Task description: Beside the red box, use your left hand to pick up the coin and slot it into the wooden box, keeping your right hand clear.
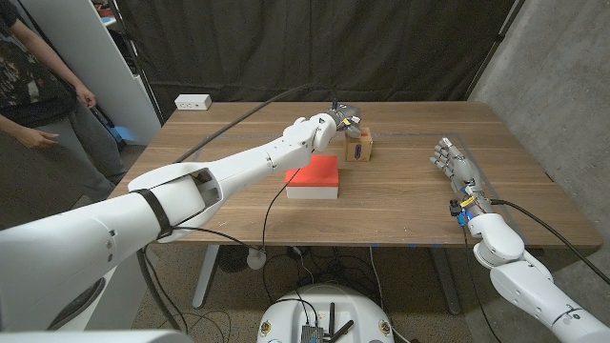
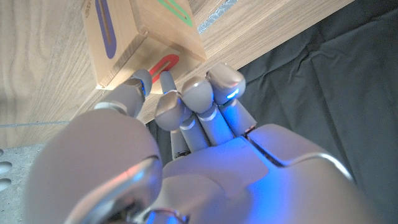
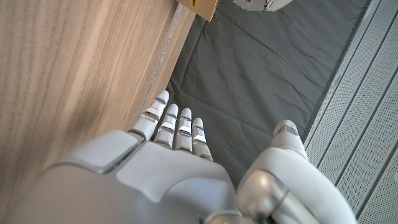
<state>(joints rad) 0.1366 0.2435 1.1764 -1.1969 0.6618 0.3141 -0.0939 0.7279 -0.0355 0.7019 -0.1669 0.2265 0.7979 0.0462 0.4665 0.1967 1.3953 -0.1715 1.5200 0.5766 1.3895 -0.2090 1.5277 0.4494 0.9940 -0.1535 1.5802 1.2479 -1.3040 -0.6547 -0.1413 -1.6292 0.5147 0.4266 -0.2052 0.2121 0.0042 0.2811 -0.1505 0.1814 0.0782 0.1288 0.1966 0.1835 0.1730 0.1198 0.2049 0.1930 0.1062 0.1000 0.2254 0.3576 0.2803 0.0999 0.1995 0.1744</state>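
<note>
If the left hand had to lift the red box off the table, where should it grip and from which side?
Judging by shape: the red box lies flat and low on the table. Come from above and clamp its two long side walls; the left hand hovers just beyond it, over the wooden box.

No legible text, label, brand or number on anything here.

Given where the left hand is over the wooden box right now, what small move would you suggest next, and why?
Probably ease the left hand down a touch to push the coin into the slot. The wrist view shows the red-outlined slot at the fingertips, right on the wooden box. The right hand waits well apart.
</note>
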